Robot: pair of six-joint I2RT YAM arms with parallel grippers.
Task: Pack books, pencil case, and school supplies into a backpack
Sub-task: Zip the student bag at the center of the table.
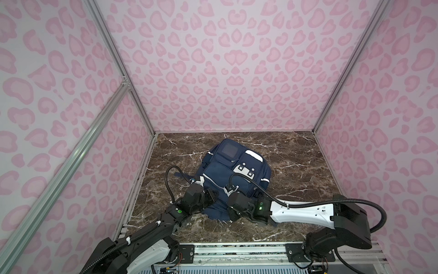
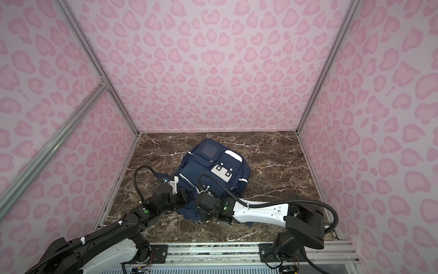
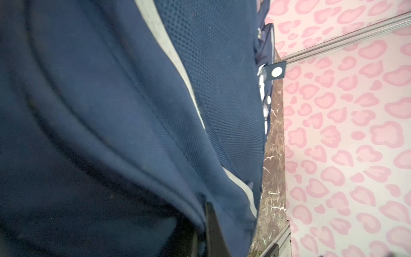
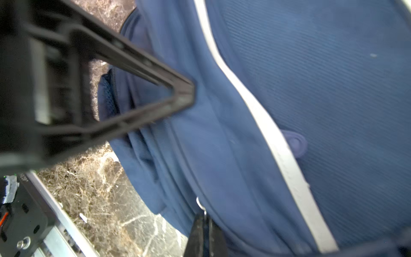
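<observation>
backpack [image 1: 222, 163] lies front-up mid-table [image 1: 296, 166], its near end under both arms; no books, pencil case or school supplies show outside it, so I read this as zip-up. left gripper [image 4: 189, 94] is clamped on a fabric fold at that near edge, and right gripper [image 4: 203, 222] is closed with what looks like the zipper pull [image 4: 200, 203] in its tips. Advice: left anchors and tensions the fabric, right drags the pull along the track, low and slow, no bunching.

left gripper [image 4: 189, 95]: black, jaws pinched shut on the near edge of the navy fabric backpack [image 1: 227, 166].
right gripper [image 4: 203, 231]: black, clamped on that same edge.
</observation>
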